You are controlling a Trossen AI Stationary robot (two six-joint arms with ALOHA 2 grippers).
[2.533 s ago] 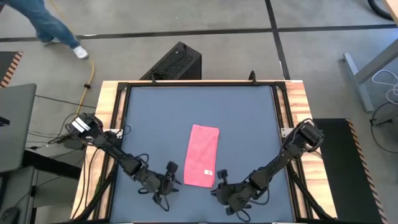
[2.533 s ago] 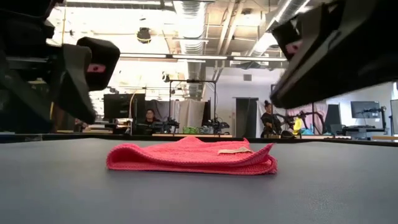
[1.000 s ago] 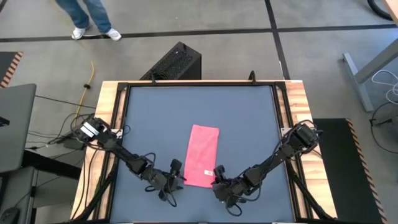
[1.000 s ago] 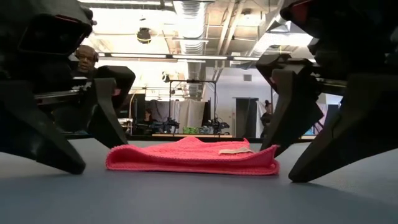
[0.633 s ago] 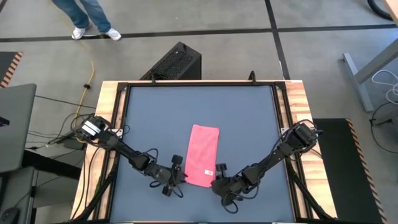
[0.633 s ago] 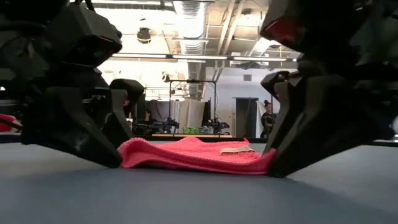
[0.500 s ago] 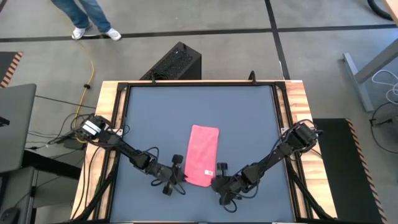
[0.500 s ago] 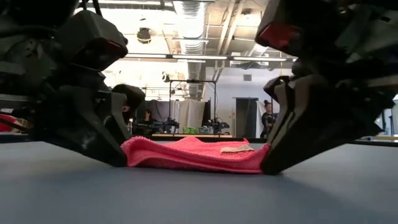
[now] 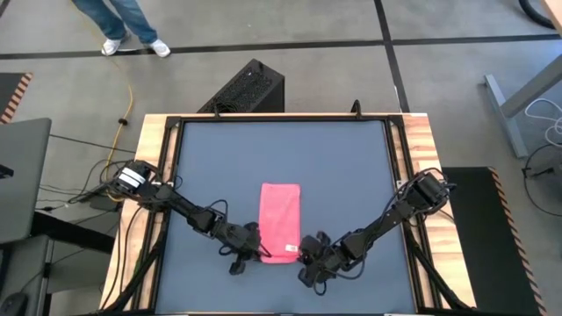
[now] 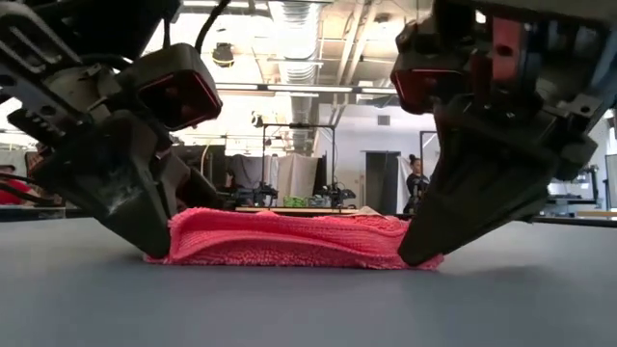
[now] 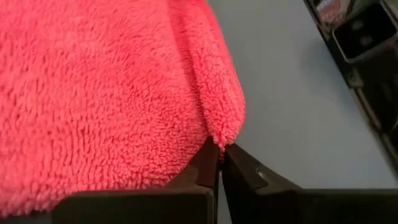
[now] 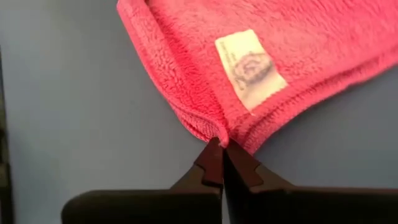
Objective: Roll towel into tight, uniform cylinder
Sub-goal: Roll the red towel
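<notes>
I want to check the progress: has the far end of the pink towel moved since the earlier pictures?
Yes. In the high view the towel is shorter: its far end lies farther from the table's back rail, drawn toward the left gripper and right gripper pinching its near corners.

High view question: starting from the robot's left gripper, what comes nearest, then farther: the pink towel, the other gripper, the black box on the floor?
1. The towel: the left gripper pinches its near corner.
2. The right gripper: across the towel's near edge, at the other corner.
3. The black box: farthest, on the floor beyond the table's far edge.
</notes>
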